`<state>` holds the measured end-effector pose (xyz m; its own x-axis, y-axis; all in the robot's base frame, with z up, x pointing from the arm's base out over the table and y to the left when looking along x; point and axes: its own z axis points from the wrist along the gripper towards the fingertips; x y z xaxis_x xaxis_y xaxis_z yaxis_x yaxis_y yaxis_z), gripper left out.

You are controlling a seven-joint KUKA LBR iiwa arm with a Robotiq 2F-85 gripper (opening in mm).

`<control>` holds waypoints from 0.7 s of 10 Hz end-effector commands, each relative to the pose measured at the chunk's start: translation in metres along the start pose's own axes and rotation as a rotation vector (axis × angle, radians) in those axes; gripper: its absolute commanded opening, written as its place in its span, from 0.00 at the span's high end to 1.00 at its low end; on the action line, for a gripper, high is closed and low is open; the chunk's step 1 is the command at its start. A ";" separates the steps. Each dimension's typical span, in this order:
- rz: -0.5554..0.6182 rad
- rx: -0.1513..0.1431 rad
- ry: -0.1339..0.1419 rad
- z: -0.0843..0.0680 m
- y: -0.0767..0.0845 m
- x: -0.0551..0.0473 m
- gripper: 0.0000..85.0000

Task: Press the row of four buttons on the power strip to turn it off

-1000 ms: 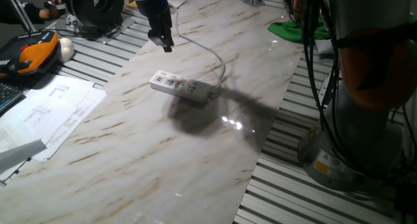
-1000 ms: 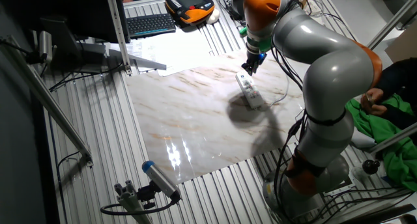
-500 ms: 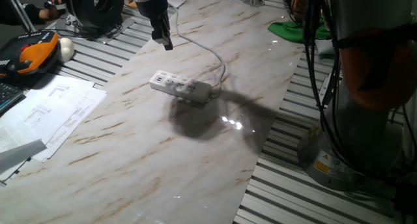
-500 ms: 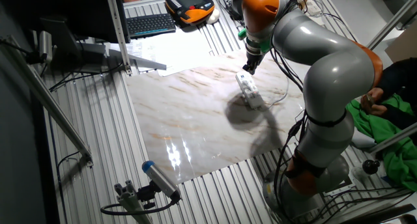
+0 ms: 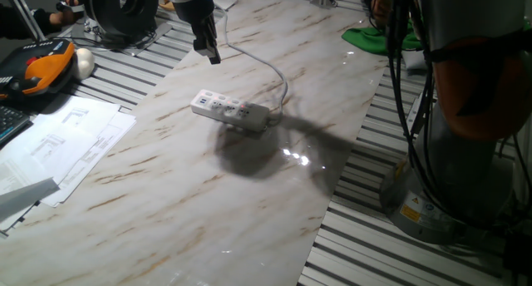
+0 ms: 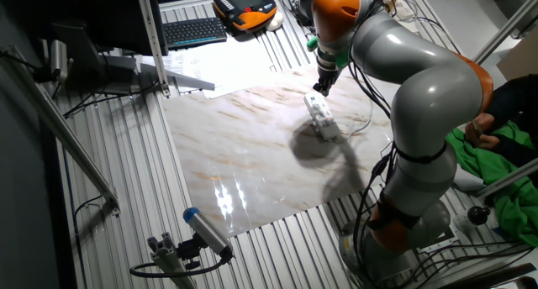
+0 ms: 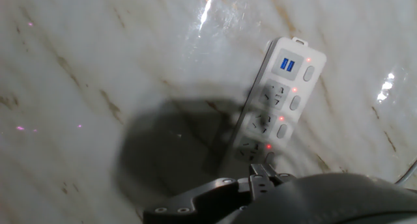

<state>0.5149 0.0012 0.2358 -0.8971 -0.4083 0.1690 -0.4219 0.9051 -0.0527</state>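
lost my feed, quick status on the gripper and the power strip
Gripper up off the table, clear of the power strip, fingers closed. Strip flat on the marble, red lights beside the buttons. Nothing blocking.

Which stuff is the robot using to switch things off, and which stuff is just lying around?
For the job:
power strip
four buttons along its edge
gripper, above the strip, not touching

Just lying about:
papers
orange and black controller
keyboard
green cloth

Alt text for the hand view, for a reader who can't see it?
A white power strip lies on a marbled table, seen from above. Small red lights glow beside its grey buttons. A dark shadow falls left of it, and part of the gripper fills the bottom edge.
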 end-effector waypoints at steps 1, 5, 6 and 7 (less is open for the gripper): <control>0.005 0.000 -0.001 0.000 0.000 0.000 1.00; -0.006 0.000 0.001 0.000 0.000 0.000 1.00; -0.006 0.000 -0.001 0.000 0.000 0.000 1.00; -0.006 0.001 -0.002 0.000 0.000 0.000 1.00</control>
<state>0.5148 0.0012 0.2358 -0.8950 -0.4135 0.1675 -0.4270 0.9027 -0.0526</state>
